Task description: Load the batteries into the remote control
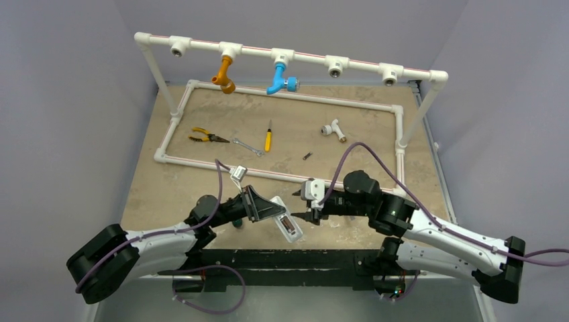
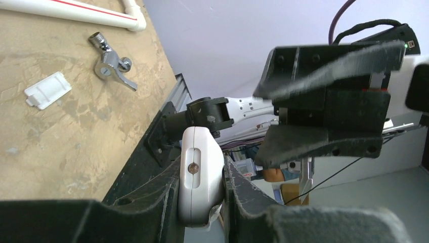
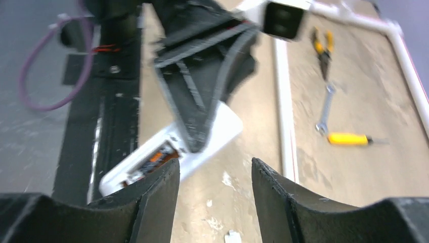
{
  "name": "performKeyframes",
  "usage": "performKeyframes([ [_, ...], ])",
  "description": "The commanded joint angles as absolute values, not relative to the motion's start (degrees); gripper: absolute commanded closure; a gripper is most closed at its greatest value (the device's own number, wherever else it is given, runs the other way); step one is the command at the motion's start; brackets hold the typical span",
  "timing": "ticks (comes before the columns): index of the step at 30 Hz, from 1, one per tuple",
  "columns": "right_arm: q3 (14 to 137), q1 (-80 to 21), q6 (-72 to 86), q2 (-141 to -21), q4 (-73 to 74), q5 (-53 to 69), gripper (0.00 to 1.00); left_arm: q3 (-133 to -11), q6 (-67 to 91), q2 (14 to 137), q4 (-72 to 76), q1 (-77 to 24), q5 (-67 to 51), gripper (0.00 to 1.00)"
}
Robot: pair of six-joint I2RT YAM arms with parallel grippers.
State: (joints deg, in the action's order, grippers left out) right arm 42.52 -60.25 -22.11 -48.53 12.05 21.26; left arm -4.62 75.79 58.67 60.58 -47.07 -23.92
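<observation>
While the left tool (image 1: 272, 209) clenches the remote control (image 1: 290, 227) above the counter's (image 1: 194, 188) near edge, one battery (image 1: 306, 155) lies apart inside the pipe frame (image 1: 399, 127). Left wrist: fingers (image 2: 243, 190) pinch the remote. Right wrist: right tool (image 3: 215, 166) released, empty; the remote's bay (image 3: 152, 161) is blurred, dark-orange inside.

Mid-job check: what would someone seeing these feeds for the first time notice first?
First, the white remote control, clamped at a tilt in the left gripper by the near edge of the table, its battery bay uncovered. Next, the right gripper, jaws apart, close beside it. Further back, an orange tap and a blue tap hang from the white pipe rail.
</observation>
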Motion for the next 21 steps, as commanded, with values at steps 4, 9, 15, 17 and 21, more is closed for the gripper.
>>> performKeyframes([
  [4,39.65,-57.11,-0.9,-50.21,4.91,-6.29,0.47,-1.95,72.72,51.12,53.05,-47.48,-20.39,1.0],
  [9,40.04,-51.22,12.62,-55.57,10.39,-13.66,0.46,-1.89,70.88,43.0,42.66,-47.46,-18.4,1.0],
  [15,42.12,-47.78,20.34,-63.1,13.82,-18.24,0.48,-2.92,68.32,34.35,30.61,-47.42,-16.73,1.0],
  [17,42.12,-47.18,21.54,-64.88,12.37,-18.86,0.48,-3.07,67.88,32.74,28.36,-47.38,-16.3,1.0],
  [21,44.33,-44.19,25.24,-70.97,10.01,-20.11,0.48,-3.4,67.58,33.09,28.16,-47.38,-16.63,1.0],
])
